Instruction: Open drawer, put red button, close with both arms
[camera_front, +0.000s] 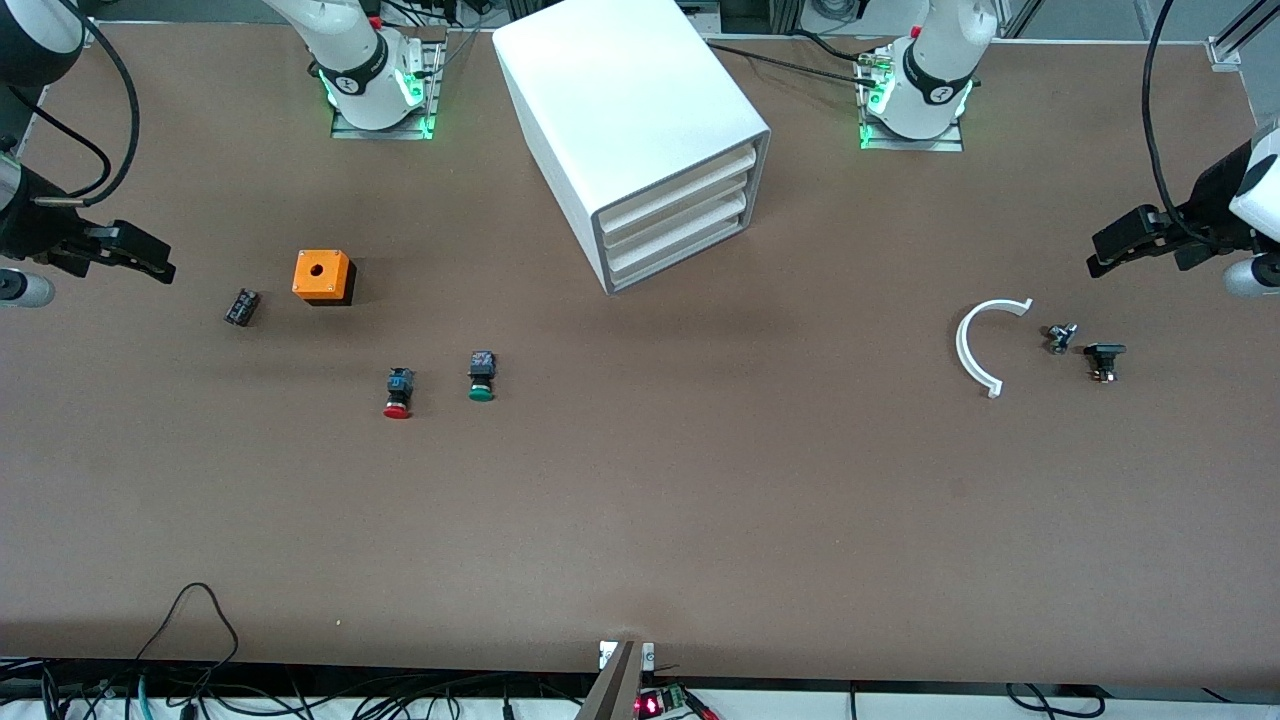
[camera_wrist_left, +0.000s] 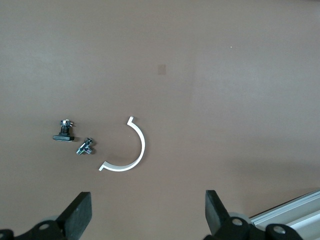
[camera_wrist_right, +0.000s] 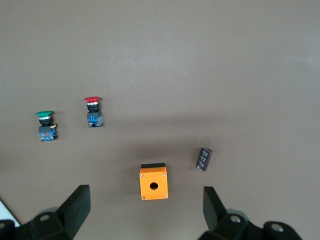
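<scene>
The white cabinet (camera_front: 630, 120) stands between the two arm bases, its three drawers (camera_front: 675, 215) all shut. The red button (camera_front: 398, 393) lies on the table nearer the front camera, beside the green button (camera_front: 481, 377); both show in the right wrist view, the red button (camera_wrist_right: 93, 112) and the green button (camera_wrist_right: 46, 125). My right gripper (camera_front: 150, 262) hangs open and empty at the right arm's end of the table; in its wrist view it (camera_wrist_right: 145, 212) is wide open. My left gripper (camera_front: 1105, 255) hangs open and empty at the left arm's end; in its wrist view it (camera_wrist_left: 147, 215) is wide open.
An orange box with a hole (camera_front: 322, 277) and a dark cylinder (camera_front: 242, 306) lie toward the right arm's end. A white curved clip (camera_front: 980, 345), a small metal part (camera_front: 1060, 337) and a black part (camera_front: 1104, 359) lie toward the left arm's end.
</scene>
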